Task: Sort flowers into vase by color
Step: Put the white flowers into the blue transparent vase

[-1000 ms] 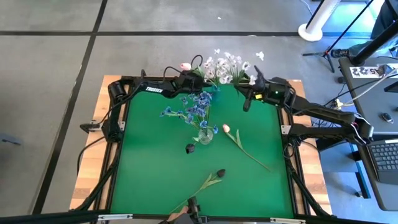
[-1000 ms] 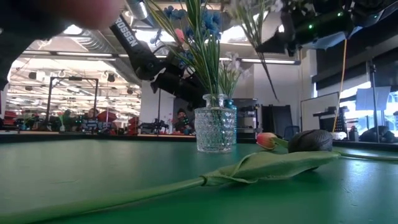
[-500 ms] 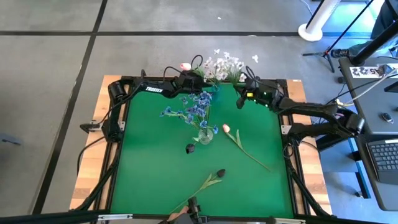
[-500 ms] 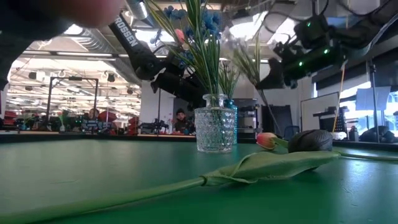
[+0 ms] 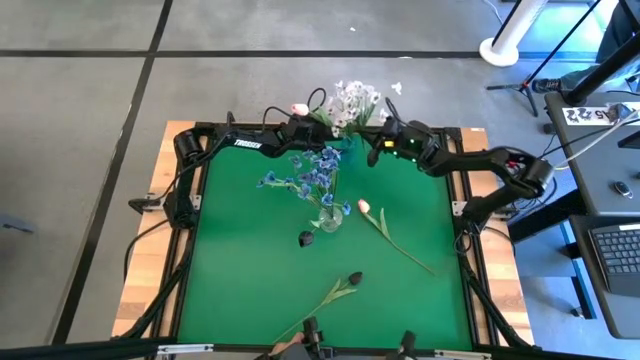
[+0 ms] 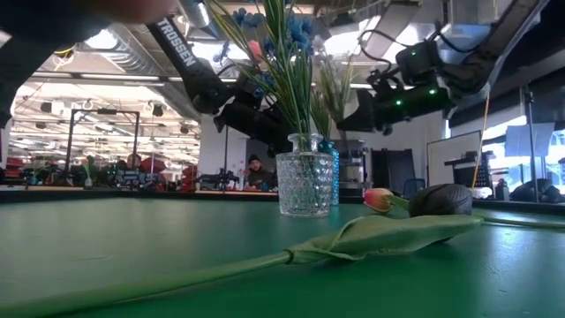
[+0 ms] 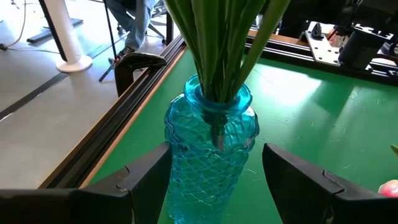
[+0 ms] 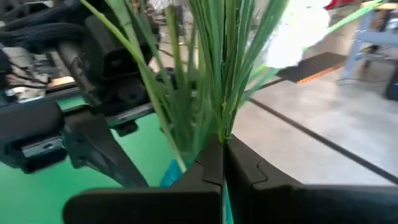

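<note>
Since the earlier frame, the white flower spray (image 5: 353, 102), clamped by its stalks in the fully closed right gripper (image 5: 377, 152), has travelled toward the blue vase (image 7: 210, 149) at the far edge of the green table (image 5: 250, 270) and now stands directly over its mouth. Open-jawed, the left gripper (image 7: 211, 180) brackets that blue vase, one finger on each side. Nearer than the blue vase, a clear vase (image 5: 329, 215) holds blue blossoms (image 5: 312, 172), with a pink tulip (image 5: 364, 207) and one near-black tulip (image 5: 354, 278) lying around it.
</note>
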`<state>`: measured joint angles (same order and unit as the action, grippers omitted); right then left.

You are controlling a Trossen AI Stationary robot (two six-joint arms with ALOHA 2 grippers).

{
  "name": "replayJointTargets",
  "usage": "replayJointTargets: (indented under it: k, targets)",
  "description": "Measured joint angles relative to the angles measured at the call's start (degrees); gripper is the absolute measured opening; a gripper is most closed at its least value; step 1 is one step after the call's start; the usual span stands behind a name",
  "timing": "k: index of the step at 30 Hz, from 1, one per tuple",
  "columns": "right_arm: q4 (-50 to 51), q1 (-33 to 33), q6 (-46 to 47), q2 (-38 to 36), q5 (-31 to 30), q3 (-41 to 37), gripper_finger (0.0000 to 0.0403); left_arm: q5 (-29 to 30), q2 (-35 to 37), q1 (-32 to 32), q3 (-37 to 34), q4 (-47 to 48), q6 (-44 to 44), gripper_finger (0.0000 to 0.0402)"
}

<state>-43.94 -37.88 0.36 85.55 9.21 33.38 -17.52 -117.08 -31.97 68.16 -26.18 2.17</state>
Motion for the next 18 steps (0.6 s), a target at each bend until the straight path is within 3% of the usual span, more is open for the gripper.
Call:
replayJointTargets:
  k: [18]
  targets:
    - [-0.6, 0.1, 4.0, 4.3, 7.7, 2.3, 0.0001, 0.2, 0.0, 0.2, 0.0, 1.2, 0.6, 0.0246]
